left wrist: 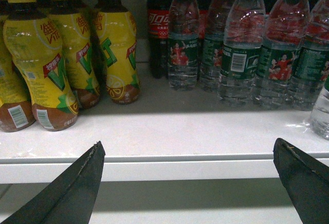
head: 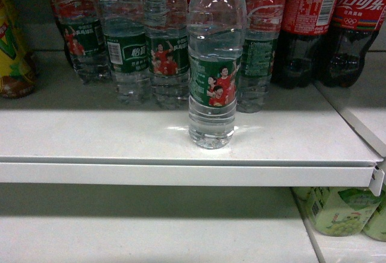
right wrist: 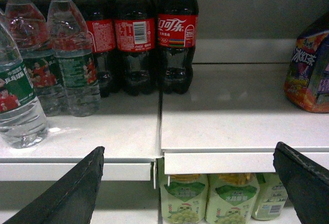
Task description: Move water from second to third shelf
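One water bottle [head: 211, 64], clear and ribbed with a green label showing people in red, stands alone near the front edge of the white shelf [head: 181, 151]. It also shows at the left of the right wrist view, water bottle [right wrist: 18, 106], and at the right edge of the left wrist view, water bottle [left wrist: 321, 113]. More water bottles [head: 129, 46] stand in a row behind it. A lower shelf [head: 151, 233] lies beneath. My left gripper [left wrist: 187, 149] is open and empty in front of the shelf edge. My right gripper [right wrist: 189, 149] is open and empty too. Neither gripper shows in the head view.
Yellow tea bottles [left wrist: 46, 64] fill the shelf's left end. Dark cola bottles [right wrist: 133, 44] stand right of the water. A colourful pack [right wrist: 308, 70] sits on the adjoining shelf board. Pale green drink bottles [right wrist: 226, 198] stand on the shelf below it.
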